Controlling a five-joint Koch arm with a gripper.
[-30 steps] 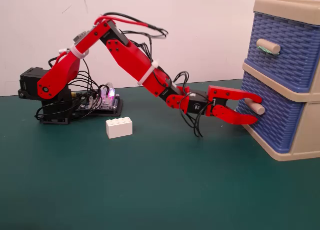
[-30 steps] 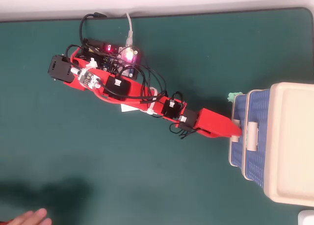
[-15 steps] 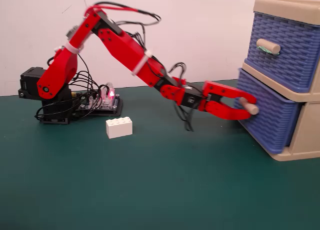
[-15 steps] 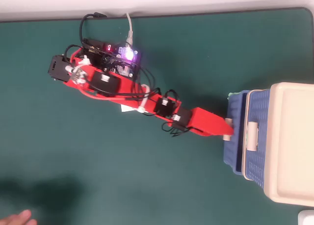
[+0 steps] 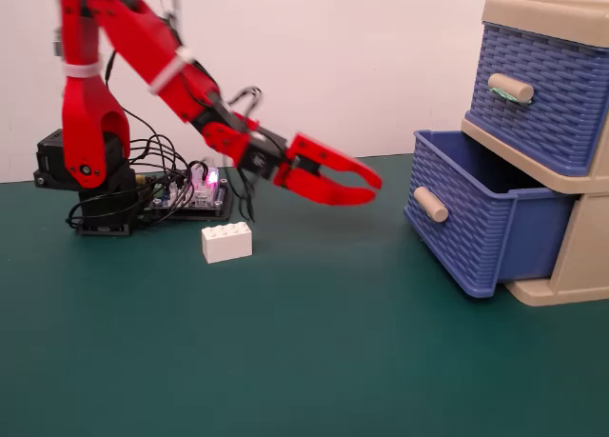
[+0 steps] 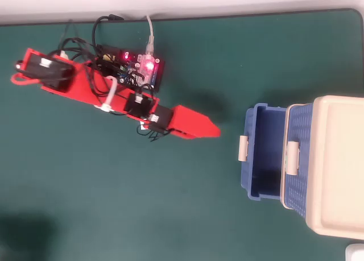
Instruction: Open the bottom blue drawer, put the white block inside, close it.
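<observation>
A: Where is the blue wicker-textured plastic bottom drawer (image 5: pixel 481 235) with the plain beige cylindrical handle (image 5: pixel 430 205)?

B: At the right of the fixed view, pulled well out of its beige plastic frame (image 5: pixel 571 256); the front panel faces left and the handle sticks out toward the arm; in the overhead view the drawer (image 6: pixel 263 153) shows as an open blue box at the right, with no contents that I can make out inside.

A: And the small white studded brick-shaped block (image 5: pixel 226 242)?

B: On the dark green table (image 5: pixel 304 361), left of centre in the fixed view, just in front of the arm's black base and the lit circuit board (image 5: pixel 195 194); it sits flat, studs up, well apart from the drawer; in the overhead view the arm covers almost all of it.

A: What about the red plastic claw (image 5: pixel 369 188)?

B: It hangs in the air at mid-frame in the fixed view, between the block and the drawer, pointing right and slightly down; its two curved jaws stand apart with a clear gap; it has hold of nothing and touches nothing; from overhead the claw (image 6: pixel 215 132) looks like one red wedge, tip toward the drawer handle.

A: The upper drawer?

B: The upper blue wicker drawer (image 5: pixel 542 94) sits pushed into the frame at the upper right; its handle (image 5: pixel 511 88) bears a bit of green.
</observation>
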